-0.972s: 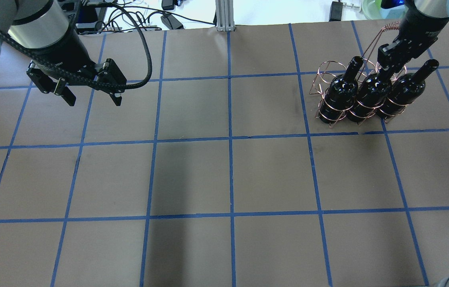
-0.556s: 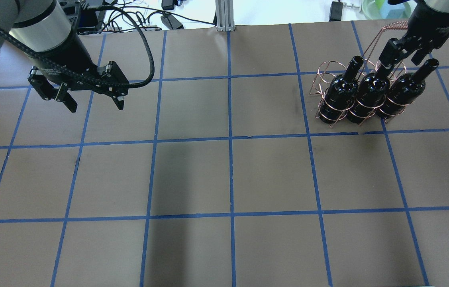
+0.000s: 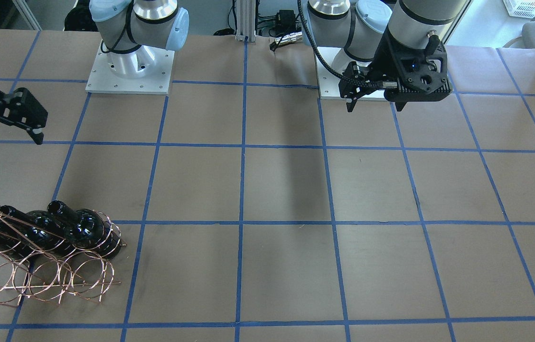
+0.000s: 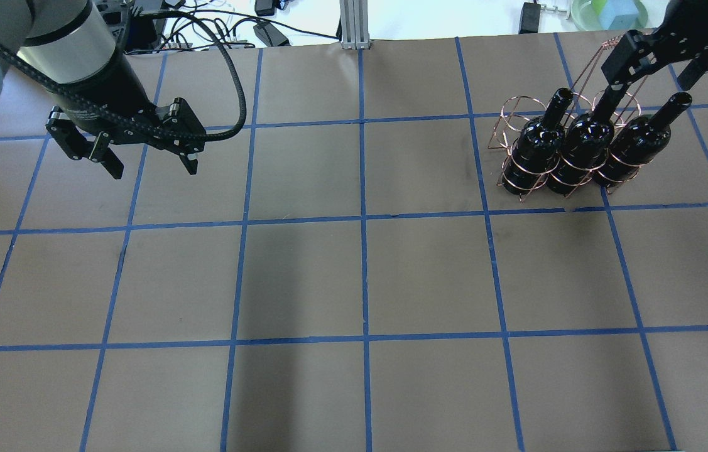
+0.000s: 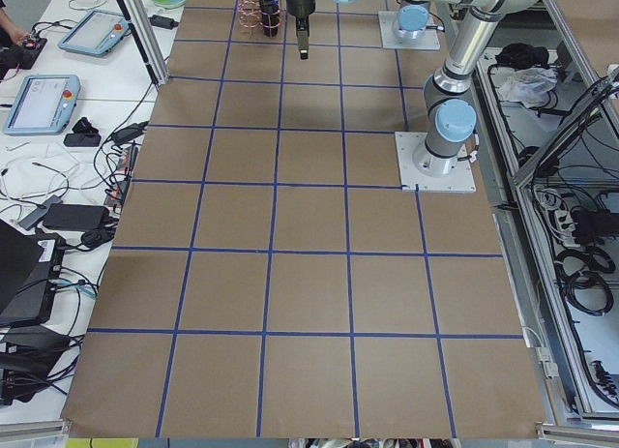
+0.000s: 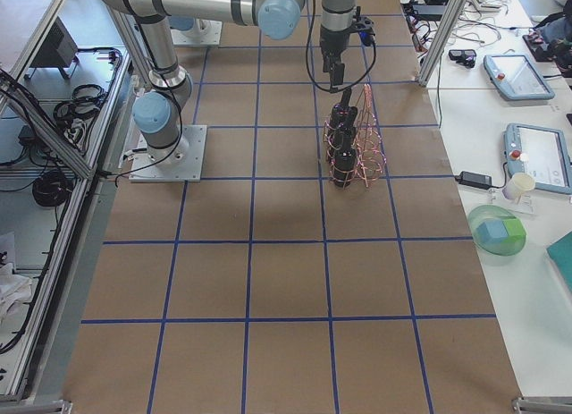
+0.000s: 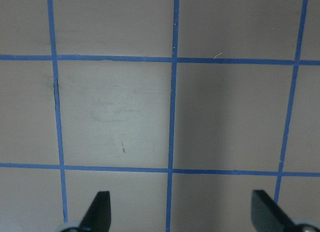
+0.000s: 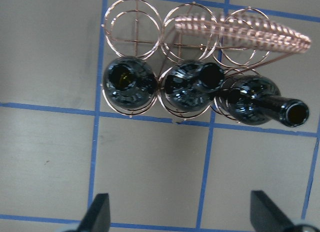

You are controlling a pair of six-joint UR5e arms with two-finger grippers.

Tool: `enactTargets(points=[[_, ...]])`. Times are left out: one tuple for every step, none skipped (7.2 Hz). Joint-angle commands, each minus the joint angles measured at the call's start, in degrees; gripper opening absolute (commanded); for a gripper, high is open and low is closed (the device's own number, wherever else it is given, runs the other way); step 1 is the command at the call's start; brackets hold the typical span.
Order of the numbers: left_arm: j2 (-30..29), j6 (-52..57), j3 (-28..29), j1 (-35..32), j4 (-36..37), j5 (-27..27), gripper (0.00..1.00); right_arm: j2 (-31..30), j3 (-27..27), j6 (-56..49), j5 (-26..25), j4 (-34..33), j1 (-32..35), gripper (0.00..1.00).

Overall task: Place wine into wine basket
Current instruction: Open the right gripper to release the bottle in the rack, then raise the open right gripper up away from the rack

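Right gripper (image 8: 182,215) spread, clear of wine basket (image 8: 250,35) — wine (image 8: 192,86) inside; left gripper (image 4: 154,168) spread

**Inspector A:** Illumination?
**Inspector B:** Even, diffuse overhead light is recorded; the bench (image 4: 429,276) is moderately bright throughout.
**Inspector A:** Shadows?
**Inspector B:** Soft, broad dark bands are noted across the bench's middle, a faint one beside the wine (image 4: 586,141) near the far right corner.
**Inspector A:** Glare, focus?
**Inspector B:** Small highlights are seen on the glass. Beyond the far edge the background is overexposed. Both wrist views are slightly soft.
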Motion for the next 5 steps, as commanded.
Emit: enactTargets(points=[[-0.05,0.12,0.06,0.0,0.19,0.41,1.0,-1.22,0.0,11.29,1.59,0.14,9.76,1.0],[0.13,0.21,0.14,0.0,0.37,0.68,1.0,-1.13,0.0,11.58,8.91,-2.56,10.85,1.0],[-0.13,0.21,0.14,0.08,0.54,0.16,1.0,-0.95,0.09,12.72,10.46,-4.24,10.86,1.0],[-0.14,0.21,0.14,0.09,0.46,0.33,1.0,-0.95,0.88,16.56,7.0,-3.83,10.86,1.0],[-0.14,0.21,0.14,0.09,0.46,0.16,1.0,-1.21,2.1,20.6,6.62,-3.91,10.95,1.0]])
